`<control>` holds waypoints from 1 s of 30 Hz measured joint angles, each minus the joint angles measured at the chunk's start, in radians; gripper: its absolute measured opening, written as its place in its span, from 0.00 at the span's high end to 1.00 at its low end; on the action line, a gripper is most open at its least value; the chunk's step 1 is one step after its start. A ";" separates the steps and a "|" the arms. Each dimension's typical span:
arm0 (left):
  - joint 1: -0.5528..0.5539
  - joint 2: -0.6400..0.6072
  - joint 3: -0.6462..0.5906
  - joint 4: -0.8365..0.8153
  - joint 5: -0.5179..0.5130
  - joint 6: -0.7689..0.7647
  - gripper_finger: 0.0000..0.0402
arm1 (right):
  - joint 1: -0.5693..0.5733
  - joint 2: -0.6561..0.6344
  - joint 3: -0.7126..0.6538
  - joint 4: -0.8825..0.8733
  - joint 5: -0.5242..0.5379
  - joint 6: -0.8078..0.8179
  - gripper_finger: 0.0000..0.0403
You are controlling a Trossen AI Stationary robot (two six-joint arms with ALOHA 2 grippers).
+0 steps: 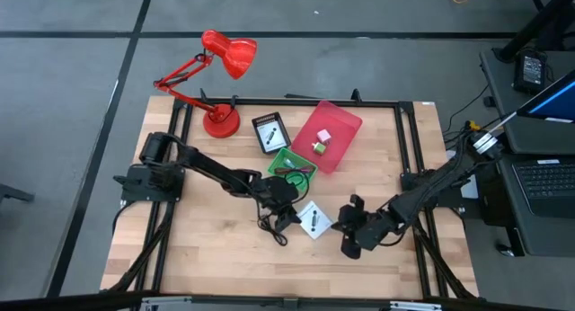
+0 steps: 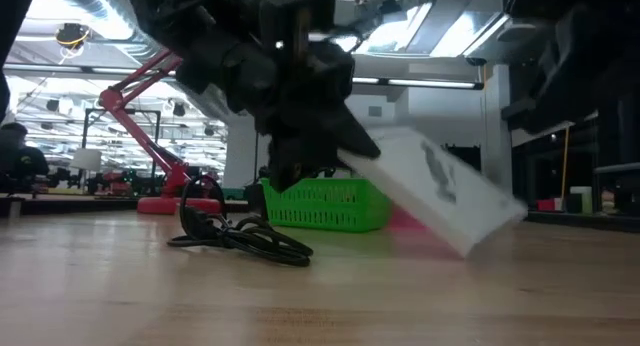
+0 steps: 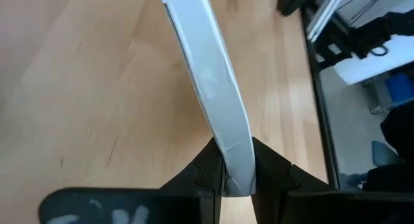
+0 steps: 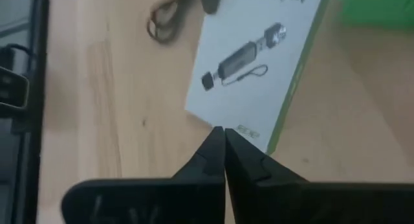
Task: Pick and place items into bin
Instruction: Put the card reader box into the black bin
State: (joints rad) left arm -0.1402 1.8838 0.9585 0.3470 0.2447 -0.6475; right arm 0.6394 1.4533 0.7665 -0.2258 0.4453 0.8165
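The left gripper point(image 3: 236, 179) pinches the white card point(image 1: 314, 219) by one edge, tilting it off the table, probably for carrying to the green bin; the right gripper point(image 4: 223, 143) waits nearby, pressed together.

A white square card point(image 1: 314, 219) with a black mark sits tilted at centre frame, one edge lifted off the wood. A black cable point(image 1: 270, 223) lies coiled just left — a green basket behind it.
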 joint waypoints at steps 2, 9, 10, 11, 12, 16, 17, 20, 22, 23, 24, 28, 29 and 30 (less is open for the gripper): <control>0.002 -0.029 0.000 -0.024 -0.008 0.034 0.88 | 0.003 -0.013 0.001 0.003 0.035 -0.025 1.00; 0.016 -0.155 0.000 -0.157 -0.051 0.136 0.88 | 0.003 -0.023 0.001 0.004 0.081 -0.062 1.00; 0.016 -0.172 0.000 -0.171 -0.052 0.148 0.88 | 0.003 -0.023 0.001 0.004 0.087 -0.062 1.00; 0.016 -0.192 0.000 -0.192 -0.053 0.163 0.88 | 0.003 -0.023 0.001 0.005 0.094 -0.062 1.00; 0.018 -0.211 0.000 -0.219 -0.060 0.180 0.88 | 0.003 -0.023 0.001 0.006 0.106 -0.062 1.00; 0.021 -0.269 -0.004 -0.321 -0.153 0.228 0.88 | 0.003 -0.023 0.002 0.007 0.160 -0.062 1.00; 0.022 -0.280 -0.009 -0.329 -0.169 0.236 0.89 | 0.003 -0.023 0.003 0.007 0.168 -0.062 1.00; 0.020 -0.305 -0.060 -0.309 -0.175 0.242 0.89 | 0.003 -0.023 0.003 0.008 0.190 -0.066 1.00; 0.022 -0.313 -0.099 -0.290 -0.171 0.242 0.90 | 0.003 -0.023 0.003 0.006 0.191 -0.072 1.00; 0.026 -0.317 -0.118 -0.275 -0.171 0.241 0.90 | 0.003 -0.023 0.003 0.007 0.193 -0.085 1.00; 0.034 -0.323 -0.135 -0.255 -0.172 0.240 0.90 | 0.003 -0.023 0.003 0.007 0.201 -0.093 1.00; 0.076 -0.361 -0.200 -0.160 -0.179 0.241 0.90 | 0.002 -0.023 0.003 0.006 0.254 -0.118 1.00; 0.090 -0.373 -0.216 -0.128 -0.178 0.240 0.90 | 0.002 -0.023 0.003 0.006 0.262 -0.119 1.00; 0.106 -0.384 -0.229 -0.106 -0.176 0.239 0.90 | 0.002 -0.023 0.003 0.006 0.268 -0.119 1.00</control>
State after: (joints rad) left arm -0.0341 1.4994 0.7296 0.2414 0.0684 -0.4083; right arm 0.6415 1.4300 0.7692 -0.2197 0.7129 0.6979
